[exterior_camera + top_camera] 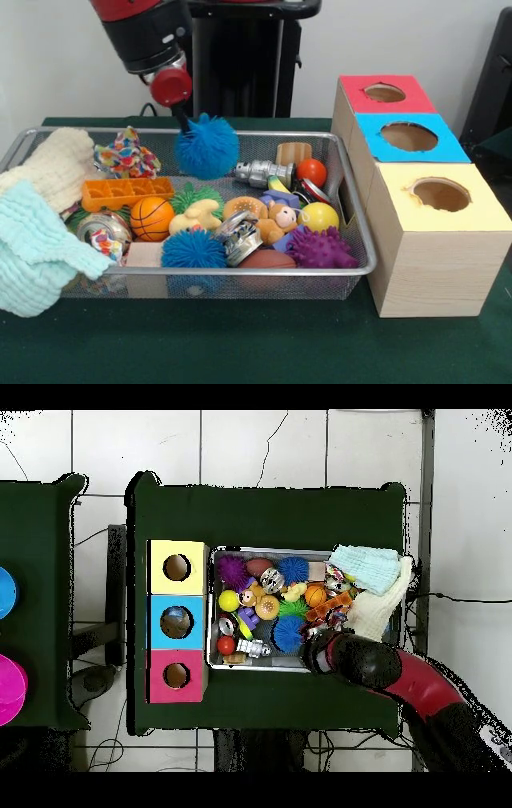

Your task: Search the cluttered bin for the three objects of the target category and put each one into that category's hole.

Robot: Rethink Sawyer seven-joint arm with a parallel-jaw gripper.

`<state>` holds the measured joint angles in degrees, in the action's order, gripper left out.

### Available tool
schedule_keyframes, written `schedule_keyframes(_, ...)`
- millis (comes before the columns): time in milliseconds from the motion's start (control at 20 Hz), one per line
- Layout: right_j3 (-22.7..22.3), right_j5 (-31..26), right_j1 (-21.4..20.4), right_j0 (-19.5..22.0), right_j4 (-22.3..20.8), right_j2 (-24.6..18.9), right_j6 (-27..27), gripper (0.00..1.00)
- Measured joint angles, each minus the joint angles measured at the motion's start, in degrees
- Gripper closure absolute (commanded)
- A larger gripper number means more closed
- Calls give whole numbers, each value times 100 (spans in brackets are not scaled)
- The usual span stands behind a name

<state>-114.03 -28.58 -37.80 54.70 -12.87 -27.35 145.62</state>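
The cluttered bin (240, 273) is a silver wire-mesh basket full of toys; it also shows in the overhead view (260, 668). My gripper (188, 125) hangs over the bin's far rim, shut on a blue fuzzy ball (207, 146) that it holds above the other toys. In the overhead view the gripper (309, 647) is at the bin's lower right with the ball (288, 634) beside it. Three wooden boxes with holes stand beside the bin: red top (362, 86), blue top (376, 138), yellow top (400, 200).
In the bin lie a second blue fuzzy ball (194, 250), a purple spiky ball (320, 248), a small basketball (151, 218), a yellow ball (318, 216), a red ball (312, 171), an orange tray (126, 192) and cloths (40, 240).
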Motion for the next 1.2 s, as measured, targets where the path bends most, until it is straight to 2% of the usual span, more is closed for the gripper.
schedule_keyframes(250,-259,0,71,-28,201,-551,0,100)
schedule_keyframes(400,-297,-6,67,-66,260,-645,0,100)
schedule_keyframes(450,-335,-28,51,-138,306,-710,0,0)
schedule_keyframes(1200,-411,-187,-67,-242,334,-714,0,0)
